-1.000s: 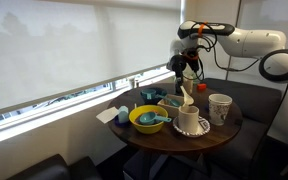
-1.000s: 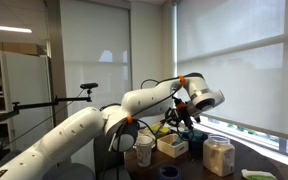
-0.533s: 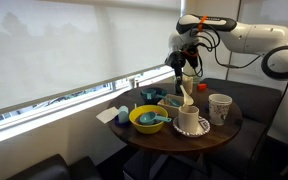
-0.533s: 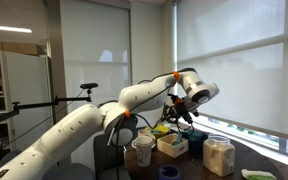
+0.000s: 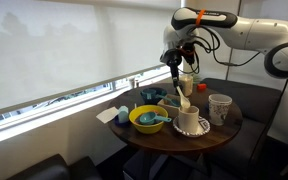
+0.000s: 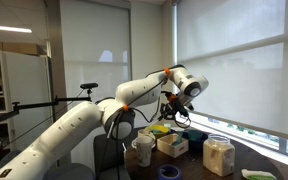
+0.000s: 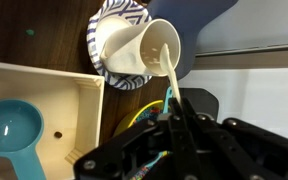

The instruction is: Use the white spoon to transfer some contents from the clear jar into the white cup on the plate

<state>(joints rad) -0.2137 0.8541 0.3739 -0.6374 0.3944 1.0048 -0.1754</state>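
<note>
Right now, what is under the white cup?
The plate sits under it: its dark-striped rim shows around the white cup in the wrist view. The plate's middle is covered by the cup, so anything lying there cannot be seen.

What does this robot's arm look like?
A smooth white arm built from rounded, tube-like segments, with orange bands at some joints. Black cables loop near the wrist. The gripper and its fingers are black.

Yellow bowl (image 5: 148, 118) and tall patterned cup (image 5: 219, 107) on round dark table (image 5: 229, 129), teal scoop (image 7: 9, 125) inside cream tray (image 7: 76, 115), pale window blinds (image 5: 64, 45)
</note>
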